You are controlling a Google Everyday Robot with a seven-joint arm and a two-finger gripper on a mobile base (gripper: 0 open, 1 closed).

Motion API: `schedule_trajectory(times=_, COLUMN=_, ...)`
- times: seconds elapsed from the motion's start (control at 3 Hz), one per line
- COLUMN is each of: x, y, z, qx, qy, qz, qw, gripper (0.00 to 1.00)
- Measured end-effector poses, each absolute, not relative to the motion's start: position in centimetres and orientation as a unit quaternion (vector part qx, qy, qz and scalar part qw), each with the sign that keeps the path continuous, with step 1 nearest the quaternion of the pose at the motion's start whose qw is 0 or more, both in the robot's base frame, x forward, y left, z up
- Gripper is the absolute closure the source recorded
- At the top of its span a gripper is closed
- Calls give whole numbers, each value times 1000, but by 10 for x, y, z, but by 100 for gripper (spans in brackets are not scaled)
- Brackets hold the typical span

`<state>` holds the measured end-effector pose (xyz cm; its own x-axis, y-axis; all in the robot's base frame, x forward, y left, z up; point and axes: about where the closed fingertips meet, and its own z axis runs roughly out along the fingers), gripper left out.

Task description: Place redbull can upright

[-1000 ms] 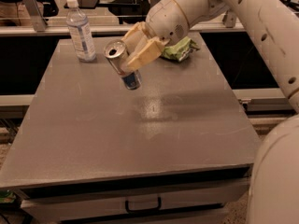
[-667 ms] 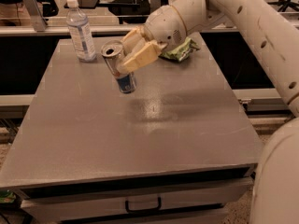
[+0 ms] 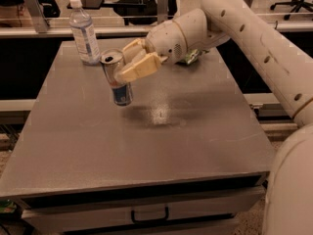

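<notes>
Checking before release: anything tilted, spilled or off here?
Only the redbull can: clamped in the gripper over the table, it leans slightly, top toward the water bottle. Nothing spilled or damaged shows.

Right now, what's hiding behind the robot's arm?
A green snack bag peeks out behind the arm; most of it is covered. In front, the end effector holds the redbull can slightly tilted over the table.

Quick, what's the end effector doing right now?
End effector: closed on the redbull can, over the far left part of the table.
</notes>
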<state>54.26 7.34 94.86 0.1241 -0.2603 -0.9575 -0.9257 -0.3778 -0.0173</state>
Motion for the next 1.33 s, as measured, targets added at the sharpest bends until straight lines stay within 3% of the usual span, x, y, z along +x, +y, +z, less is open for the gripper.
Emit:
schedule_trajectory(times=0.33, x=542, y=80, z=936, qx=-662, qy=438, qz=506, qw=336, gripper=100)
schedule_trajectory(times=0.67, x=542, y=85, z=926, qx=-661, qy=433, qz=518, qw=329, gripper=85)
schedule_trajectory(times=1.0, x=542, y=89, z=917, qx=-657, qy=423, qz=531, qw=327, gripper=54)
schedule_trajectory(times=1.33, x=543, y=92, z=914, qx=-654, qy=419, qz=538, qw=328, gripper=31)
